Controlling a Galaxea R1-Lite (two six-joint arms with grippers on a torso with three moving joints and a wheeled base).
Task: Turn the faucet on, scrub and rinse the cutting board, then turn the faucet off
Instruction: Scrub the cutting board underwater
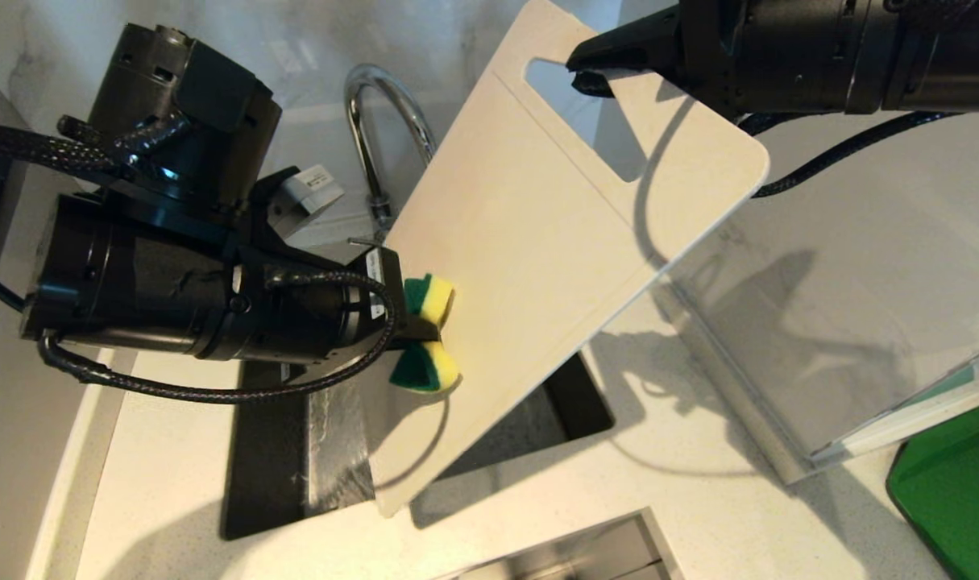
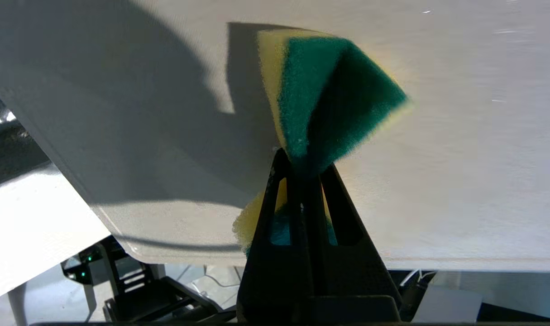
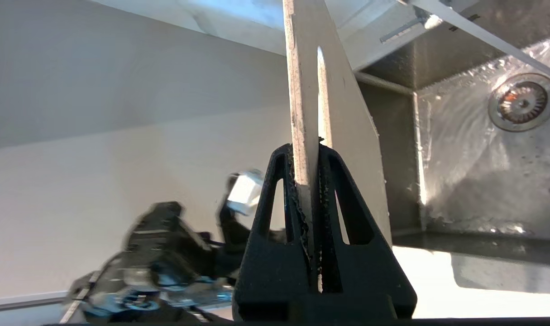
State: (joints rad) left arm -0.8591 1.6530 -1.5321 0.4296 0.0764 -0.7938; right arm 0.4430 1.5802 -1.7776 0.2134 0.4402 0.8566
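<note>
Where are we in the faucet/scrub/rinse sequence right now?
Done: right gripper is shut on the cutting board, held tilted over the sink. In hand: left gripper presses the sponge against the board face, so it looks like scrubbing. Left: rinse, then shut the faucet; whether water is running can't be told.

The cutting board (image 1: 521, 266) is a large, thin, off-white plastic rectangle with rounded corners and a slanted, elongated handle cutout near its upper end. It is held up off the counter at a tilt, running diagonally from the top centre of the head view down to the lower centre, its lower corner over the dark sink opening. In the right wrist view it shows edge-on (image 3: 304, 113), upright. The faucet (image 1: 380, 137) is a tall, shiny chrome gooseneck with a high arched spout, standing in the upper centre-left of the head view, just behind the board's left edge.
</note>
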